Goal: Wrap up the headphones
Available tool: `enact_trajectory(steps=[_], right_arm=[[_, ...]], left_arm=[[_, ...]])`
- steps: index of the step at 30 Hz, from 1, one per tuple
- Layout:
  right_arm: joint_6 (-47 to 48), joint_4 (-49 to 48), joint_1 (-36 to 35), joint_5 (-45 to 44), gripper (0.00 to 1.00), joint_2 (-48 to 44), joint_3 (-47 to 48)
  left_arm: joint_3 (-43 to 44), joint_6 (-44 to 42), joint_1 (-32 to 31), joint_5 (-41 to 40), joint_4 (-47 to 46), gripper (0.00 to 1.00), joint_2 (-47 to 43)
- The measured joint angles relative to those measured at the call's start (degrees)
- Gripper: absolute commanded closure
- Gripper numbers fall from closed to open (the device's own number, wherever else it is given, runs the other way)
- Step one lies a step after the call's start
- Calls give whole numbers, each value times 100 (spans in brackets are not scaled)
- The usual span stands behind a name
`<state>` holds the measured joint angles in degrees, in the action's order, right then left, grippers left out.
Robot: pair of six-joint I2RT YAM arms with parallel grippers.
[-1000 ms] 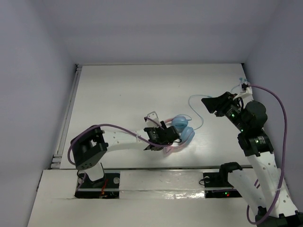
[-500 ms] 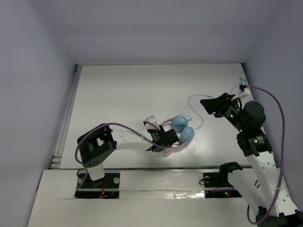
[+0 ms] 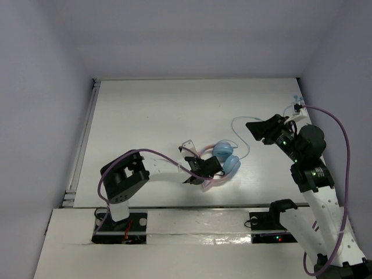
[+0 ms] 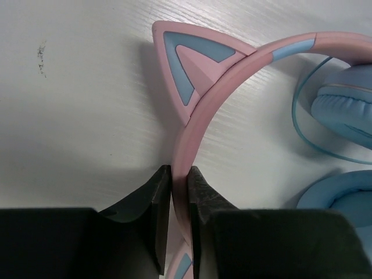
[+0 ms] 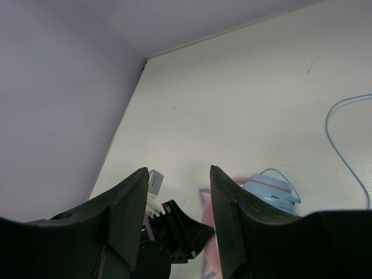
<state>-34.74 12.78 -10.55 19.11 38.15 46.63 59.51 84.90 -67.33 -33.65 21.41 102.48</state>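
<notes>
The headphones lie on the white table right of centre, two light blue ear cups side by side, the pink headband curving toward the near edge. My left gripper is shut on the headband just below its cat ear; in the top view that gripper sits at the headphones' left. The thin blue cord loops away toward the back right. My right gripper hovers open and empty above the table, right of the headphones, apart from the cord.
Grey walls close the table on the left, back and right. A metal rail runs along the left edge. A thick purple cable arcs beside the right arm. The cord's far end lies near the back right corner.
The left jaws, open a second ago, have closed on the pink headband. The left arm's elbow has swung right. The right arm has hardly moved.
</notes>
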Motion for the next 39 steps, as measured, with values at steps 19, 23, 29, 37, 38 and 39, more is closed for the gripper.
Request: enact_trajectory(steps=[19, 23, 29, 37, 38, 39], right_arm=[[-245, -787, -2, 706, 100, 153, -151], [-361, -1576, -2, 1257, 100, 544, -243], [-306, -2490, -2, 2065, 49, 1683, -28], [496, -2962, -87, 2559, 13, 2789, 201], [678, -2935, -146, 2549, 13, 2865, 236], [859, -2900, -214, 2540, 13, 2916, 260]], left_arm=[[-122, -3528, 1032, 11, 560, 100, -2549], [824, -4618, 1700, 131, 798, 100, -3486], [2356, -5727, 2221, 435, 922, 100, -3877], [3298, -6542, 2441, 1296, 1084, 100, -3460], [3421, -6612, 2524, 1403, 1126, 100, -3357], [3521, -6666, 2590, 1482, 1150, 100, -3272]])
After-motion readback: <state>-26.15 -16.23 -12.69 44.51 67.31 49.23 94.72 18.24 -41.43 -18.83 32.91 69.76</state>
